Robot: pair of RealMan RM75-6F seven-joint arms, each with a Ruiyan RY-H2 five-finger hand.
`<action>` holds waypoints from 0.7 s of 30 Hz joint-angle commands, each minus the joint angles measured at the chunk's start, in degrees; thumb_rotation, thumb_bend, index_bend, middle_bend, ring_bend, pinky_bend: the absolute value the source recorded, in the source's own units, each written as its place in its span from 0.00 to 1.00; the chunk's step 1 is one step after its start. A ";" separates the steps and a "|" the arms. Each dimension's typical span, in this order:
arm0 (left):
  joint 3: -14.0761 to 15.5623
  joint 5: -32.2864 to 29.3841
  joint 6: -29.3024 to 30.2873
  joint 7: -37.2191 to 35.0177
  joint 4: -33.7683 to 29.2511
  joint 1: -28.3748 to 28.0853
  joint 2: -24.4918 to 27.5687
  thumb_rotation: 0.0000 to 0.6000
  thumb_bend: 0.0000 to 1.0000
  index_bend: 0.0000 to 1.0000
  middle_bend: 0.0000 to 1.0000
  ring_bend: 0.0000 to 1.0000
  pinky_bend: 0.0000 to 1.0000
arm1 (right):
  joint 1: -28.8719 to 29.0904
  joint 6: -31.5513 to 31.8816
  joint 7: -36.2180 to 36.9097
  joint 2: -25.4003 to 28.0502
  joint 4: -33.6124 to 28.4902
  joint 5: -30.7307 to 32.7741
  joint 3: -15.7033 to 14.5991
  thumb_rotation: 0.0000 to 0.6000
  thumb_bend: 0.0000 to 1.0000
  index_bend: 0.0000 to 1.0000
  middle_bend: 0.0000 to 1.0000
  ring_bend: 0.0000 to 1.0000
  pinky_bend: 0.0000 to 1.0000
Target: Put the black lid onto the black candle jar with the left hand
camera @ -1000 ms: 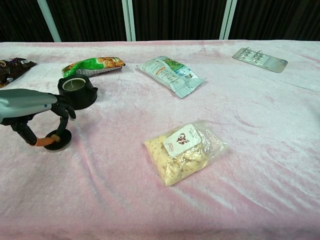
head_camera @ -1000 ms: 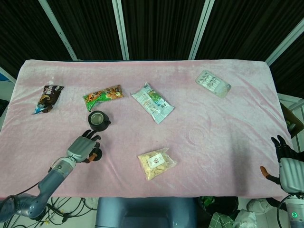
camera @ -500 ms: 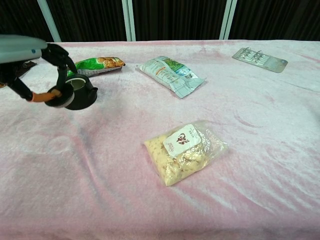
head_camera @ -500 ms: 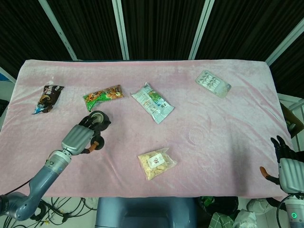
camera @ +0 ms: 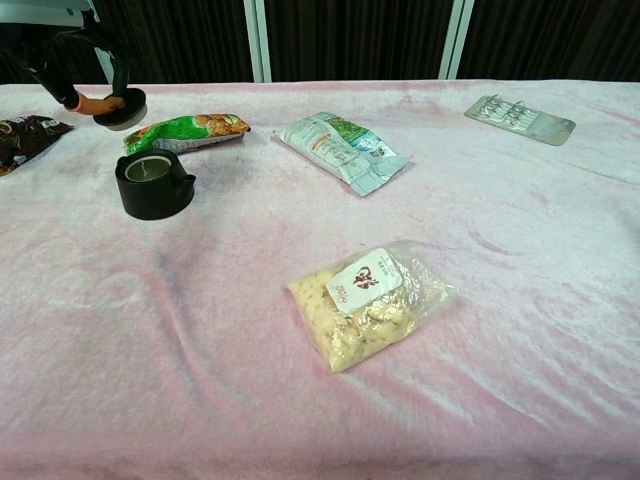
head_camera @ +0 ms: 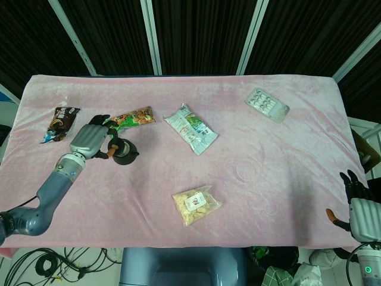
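Left hand (camera: 70, 45) pinches black lid (camera: 122, 108) aloft, black candle jar (camera: 153, 184) open below, slightly right.

Left hand (head_camera: 95, 140): silver-grey shell over the back of the palm; black fingers (head_camera: 103, 119); orange tip on the thumb, seen in both views; pale silver wrist collar behind the shell.
Left arm (head_camera: 50, 192): blue-grey rounded casing in tubular segments; paler silver cuff next to the wrist; darker grey section at the frame's lower left edge.
Right hand (head_camera: 359, 205): pale grey-white shell; black fingers; orange tip on the thumb.
Right arm (head_camera: 370, 266): grey casing at the lower right corner; small round green light on its surface.
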 commanded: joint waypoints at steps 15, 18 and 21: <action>1.33 -0.14 -5.59 -7.88 14.86 -2.02 -9.47 1.00 0.50 0.61 0.20 0.00 0.01 | 0.00 0.02 -0.20 -0.05 0.00 0.11 0.04 1.00 0.18 0.00 0.02 0.14 0.19; 1.19 0.89 -5.43 -9.11 16.56 -1.94 -10.72 1.00 0.50 0.61 0.20 0.00 0.01 | 0.00 0.00 -0.10 -0.01 0.04 0.17 0.06 1.00 0.18 0.00 0.02 0.14 0.19; 1.09 1.45 -5.67 -10.26 18.31 -1.96 -11.85 1.00 0.50 0.61 0.20 0.00 0.01 | 0.03 -0.11 0.01 0.06 0.06 0.23 0.08 1.00 0.18 0.00 0.02 0.14 0.19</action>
